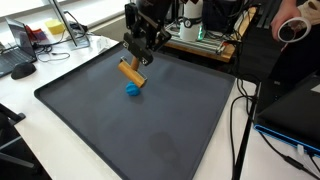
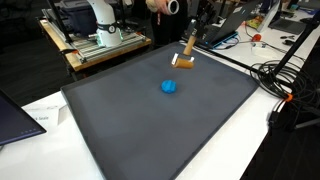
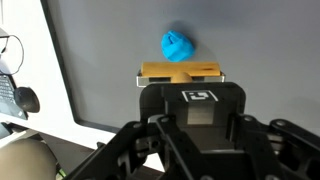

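Where a dark grey mat covers a white table, a black robot gripper hangs over the mat's far side, as both exterior views show. Its fingers are clenched on the handle of a wooden roller. The roller has a handle and a crosswise cylinder of tan to orange wood. It slants downward from the fingers in an exterior view, and stands closer to upright in an exterior view, where its lower end looks orange-brown. That end hangs clear of the mat.

In the wrist view the roller's cylinder appears as a flat tan bar lying crosswise just past the gripper.

A small, crumpled bright blue lump lies on the mat near the roller, toward the mat's middle, apart from it.
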Motion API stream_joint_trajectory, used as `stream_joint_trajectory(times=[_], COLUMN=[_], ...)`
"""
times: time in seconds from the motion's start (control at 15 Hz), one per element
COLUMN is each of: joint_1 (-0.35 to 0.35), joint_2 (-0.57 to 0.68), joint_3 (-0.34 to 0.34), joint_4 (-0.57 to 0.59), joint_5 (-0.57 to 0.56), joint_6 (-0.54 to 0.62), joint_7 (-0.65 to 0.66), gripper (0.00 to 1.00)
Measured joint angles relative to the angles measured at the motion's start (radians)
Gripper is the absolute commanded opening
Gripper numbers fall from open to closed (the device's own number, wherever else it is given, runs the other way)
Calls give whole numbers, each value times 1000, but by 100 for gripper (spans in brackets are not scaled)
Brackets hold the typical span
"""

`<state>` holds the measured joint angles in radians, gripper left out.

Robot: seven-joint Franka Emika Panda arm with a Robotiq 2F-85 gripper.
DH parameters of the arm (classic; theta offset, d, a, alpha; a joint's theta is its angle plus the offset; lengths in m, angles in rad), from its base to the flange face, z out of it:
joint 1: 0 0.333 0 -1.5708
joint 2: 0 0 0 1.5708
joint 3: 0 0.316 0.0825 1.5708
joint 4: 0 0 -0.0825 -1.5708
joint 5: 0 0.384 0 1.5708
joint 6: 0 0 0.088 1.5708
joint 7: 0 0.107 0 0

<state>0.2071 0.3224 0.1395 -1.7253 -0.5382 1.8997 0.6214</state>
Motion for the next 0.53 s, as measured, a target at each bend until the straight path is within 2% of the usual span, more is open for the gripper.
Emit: stream_joint_trajectory(times=[0.53], joint_1=[40], joint_2=[78], joint_3=[-58], joint_4=[30], joint_5=[-2], joint_6=[0], joint_7=[-6], gripper=[22])
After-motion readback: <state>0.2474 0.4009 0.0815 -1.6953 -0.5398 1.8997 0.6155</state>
